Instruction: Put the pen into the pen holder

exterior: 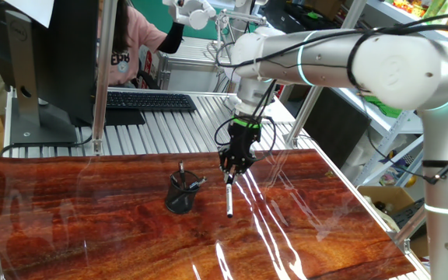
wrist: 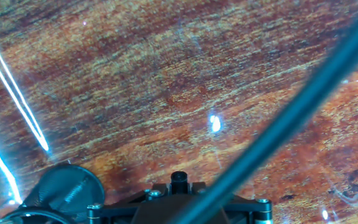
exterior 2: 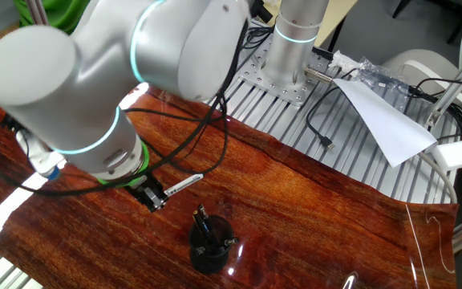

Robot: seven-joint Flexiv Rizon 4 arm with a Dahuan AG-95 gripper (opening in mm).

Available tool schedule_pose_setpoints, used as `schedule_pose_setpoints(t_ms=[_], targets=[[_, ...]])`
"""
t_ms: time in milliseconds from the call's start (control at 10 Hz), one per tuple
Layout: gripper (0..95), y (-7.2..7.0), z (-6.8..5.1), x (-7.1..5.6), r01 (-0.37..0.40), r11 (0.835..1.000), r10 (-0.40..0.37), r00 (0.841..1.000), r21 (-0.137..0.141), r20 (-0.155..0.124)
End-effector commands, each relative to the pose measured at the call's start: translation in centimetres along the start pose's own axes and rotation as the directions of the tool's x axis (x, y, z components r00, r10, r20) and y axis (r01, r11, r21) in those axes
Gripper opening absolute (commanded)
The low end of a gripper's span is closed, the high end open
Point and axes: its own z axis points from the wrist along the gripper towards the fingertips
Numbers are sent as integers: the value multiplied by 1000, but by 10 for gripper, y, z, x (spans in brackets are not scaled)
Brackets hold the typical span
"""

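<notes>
Gripper (exterior: 232, 169) pinching pen (exterior: 229, 197), hanging tip-down above table (exterior: 92, 233), just beside holder (exterior: 181, 192).

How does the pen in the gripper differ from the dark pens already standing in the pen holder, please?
The pen is part silvery-white and long; the dark pens look shorter and mostly dark. The pen hangs from the gripper above the tabletop; the dark pens sit inside the pen holder, leaning on its rim. Both are slim and straight.
</notes>
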Motion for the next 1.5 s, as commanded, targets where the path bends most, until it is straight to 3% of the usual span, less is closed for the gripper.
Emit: schedule_pose_setpoints(t_ms=[100, 400, 1000, 1500], targets=[[0, 2, -7, 4, -5, 1000, 5, 1000, 0, 2], [0, 2, -25, 6, -6, 1000, 6, 1000, 4, 5], [0, 4, -25, 4, -10, 1000, 10, 1000, 9, 21], [0, 4, -25, 3, -4, 1000, 4, 1000, 0, 14]])
